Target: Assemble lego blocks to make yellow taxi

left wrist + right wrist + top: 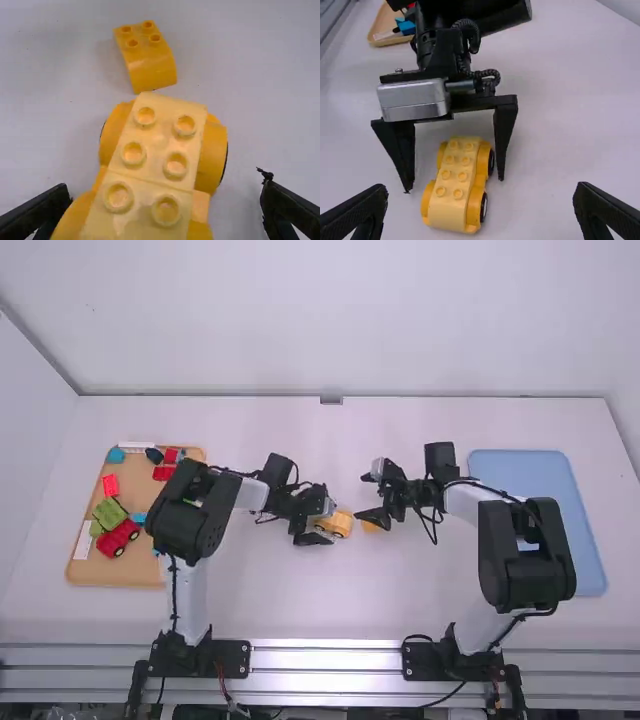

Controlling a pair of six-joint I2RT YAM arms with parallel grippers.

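Currently, the left end effector (327, 523) is straddling the yellow car body (150, 165), its fingers standing wide apart on either side and not touching it. The right end effector (365, 496) is hanging wide open near the curved yellow block (150, 57), holding nothing. The car body is sitting on its black-tyred wheels on the bench (300, 600), its studded top facing up. Just off its end, on the right arm's side, the curved block is lying studs up. Farther left, a wooden tray (140, 580) is holding red, green and blue pieces; over to the right, a blue tray (590, 570) is resting.
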